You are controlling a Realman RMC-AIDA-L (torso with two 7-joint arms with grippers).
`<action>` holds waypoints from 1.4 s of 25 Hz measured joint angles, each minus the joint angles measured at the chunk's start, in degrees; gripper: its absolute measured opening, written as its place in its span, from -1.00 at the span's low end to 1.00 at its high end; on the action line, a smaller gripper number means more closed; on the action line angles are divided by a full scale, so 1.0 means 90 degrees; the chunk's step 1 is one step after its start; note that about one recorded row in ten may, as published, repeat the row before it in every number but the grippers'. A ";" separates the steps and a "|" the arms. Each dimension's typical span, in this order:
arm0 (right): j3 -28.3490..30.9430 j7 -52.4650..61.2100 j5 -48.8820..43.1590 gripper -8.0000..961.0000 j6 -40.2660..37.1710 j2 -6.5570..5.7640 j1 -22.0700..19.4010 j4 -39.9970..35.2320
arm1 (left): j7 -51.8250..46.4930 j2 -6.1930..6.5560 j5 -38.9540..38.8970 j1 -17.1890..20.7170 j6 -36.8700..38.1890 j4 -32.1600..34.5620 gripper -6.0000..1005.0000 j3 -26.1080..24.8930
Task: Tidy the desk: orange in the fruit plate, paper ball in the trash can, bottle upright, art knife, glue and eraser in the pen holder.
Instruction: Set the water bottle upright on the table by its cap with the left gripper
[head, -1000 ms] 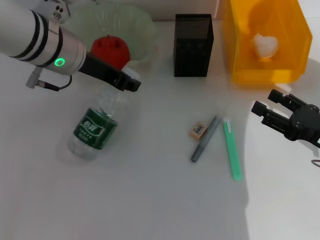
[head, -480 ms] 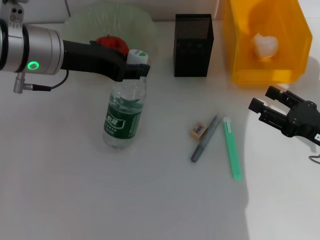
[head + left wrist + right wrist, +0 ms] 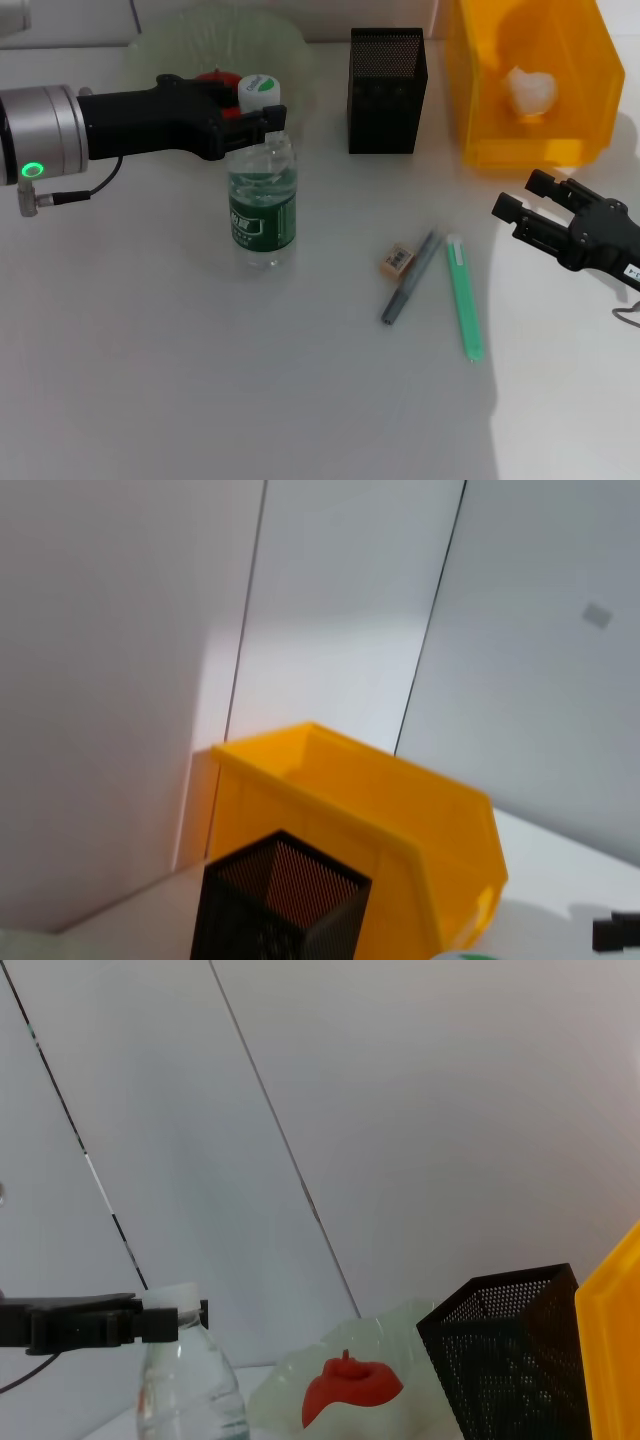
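The left gripper [image 3: 252, 122] has its jaws clamped on the neck of the bottle [image 3: 262, 205], just under the white cap; the bottle stands nearly upright on the desk [image 3: 250, 380], in front of the fruit plate [image 3: 190, 40] holding the orange [image 3: 214, 78]. Right of it stands the pen holder [image 3: 387, 90]. At the far right, the right gripper [image 3: 533, 210] hovers with jaws apart.

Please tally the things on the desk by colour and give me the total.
Green: 3 – fruit plate, bottle, green stick
Red: 1 – orange
Yellow-orange: 1 – trash can
Black: 1 – pen holder
White: 1 – paper ball
Tan: 1 – eraser
Grey: 1 – grey stick
Total: 9
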 joint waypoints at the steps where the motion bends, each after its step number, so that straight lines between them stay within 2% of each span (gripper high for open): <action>1: 0.0004 0.0001 0.0003 0.60 0.0000 0.0001 0.0003 0.0020 | 0.0211 0.0000 -0.0181 0.0011 -0.0002 -0.0150 -0.07 -0.0044; 5: 0.0011 0.0003 0.0020 0.60 0.0000 0.0001 0.0017 0.0041 | 0.1336 0.0001 -0.1209 0.0122 0.0012 -0.0844 -0.06 -0.0135; 7: 0.0014 0.0003 0.0031 0.60 -0.0001 0.0001 0.0035 0.0066 | 0.2295 0.0001 -0.2004 0.0233 0.0056 -0.1371 -0.06 -0.0182; 11: 0.0022 0.0006 0.0039 0.60 -0.0001 0.0004 0.0075 0.0109 | 0.3425 0.0001 -0.2829 0.0296 0.0102 -0.2075 -0.05 -0.0189; 12: 0.0025 0.0006 0.0042 0.60 -0.0001 0.0006 0.0085 0.0110 | 0.3425 0.0001 -0.2829 0.0296 0.0102 -0.2075 -0.05 -0.0189; 13: 0.0026 0.0007 0.0044 0.60 0.0000 0.0011 0.0095 0.0113 | 0.4240 -0.0001 -0.3273 0.0297 0.0168 -0.2573 -0.05 -0.0190; 15: 0.0026 0.0008 0.0046 0.60 0.0002 0.0020 0.0118 0.0122 | 0.4841 -0.0013 -0.3621 0.0291 0.0233 -0.2948 -0.05 -0.0190; 18: 0.0026 0.0008 0.0052 0.60 0.0004 0.0024 0.0167 0.0194 | 0.4841 -0.0013 -0.3621 0.0291 0.0233 -0.2948 -0.04 -0.0190; 19: 0.0026 0.0008 0.0057 0.60 0.0006 0.0023 0.0190 0.0222 | 0.5295 -0.0024 -0.3910 0.0276 0.0277 -0.3271 -0.04 -0.0190; 20: 0.0026 0.0008 0.0059 0.60 0.0009 0.0023 0.0201 0.0232 | 0.5295 -0.0024 -0.3910 0.0276 0.0277 -0.3271 -0.04 -0.0190; 21: 0.0026 0.0008 0.0059 0.60 0.0009 0.0023 0.0201 0.0232 | 0.6047 -0.0034 -0.4324 0.0210 0.0291 -0.3880 -0.04 -0.0191; 23: 0.0026 -0.0010 0.0060 0.60 0.0026 0.0023 0.0222 0.0254 | 0.6047 -0.0034 -0.4324 0.0210 0.0291 -0.3880 -0.04 -0.0191; 24: 0.0026 -0.0021 0.0060 0.60 0.0054 0.0022 0.0238 0.0268 | 0.6829 -0.0064 -0.4604 0.0140 0.0285 -0.4410 -0.03 -0.0182; 35: 0.0026 -0.0030 0.0060 0.60 0.0087 0.0026 0.0250 0.0271 | 0.7170 -0.0068 -0.4706 0.0049 0.0338 -0.4700 -0.02 -0.0181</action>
